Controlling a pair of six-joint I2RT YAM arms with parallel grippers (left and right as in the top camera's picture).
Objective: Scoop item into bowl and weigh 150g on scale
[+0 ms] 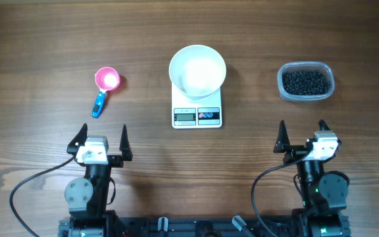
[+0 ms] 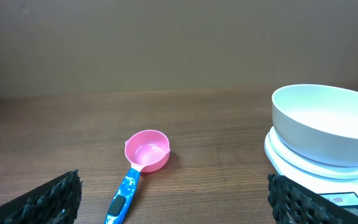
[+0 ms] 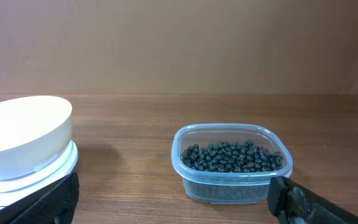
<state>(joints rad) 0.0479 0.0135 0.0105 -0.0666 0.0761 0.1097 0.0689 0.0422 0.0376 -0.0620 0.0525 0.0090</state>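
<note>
The white bowl (image 1: 197,71) (image 2: 328,130) (image 3: 18,135) stands on the white scale (image 1: 197,113), at the table's middle; it looks empty. Small black beans (image 1: 304,81) (image 3: 232,157) fill a clear plastic tub (image 1: 306,94) (image 3: 229,180) at the right. A pink scoop (image 1: 106,84) (image 2: 143,163) with a blue handle lies on the left. My left gripper (image 1: 102,139) (image 2: 173,202) hovers open, just short of the scoop, nothing between its fingers. My right gripper (image 1: 303,133) (image 3: 173,199) is open too, facing the tub from the near side.
Both arm bases sit at the table's front edge, with black cables trailing from the grippers' wrists. Bare wood lies between the scoop, the scale and the tub.
</note>
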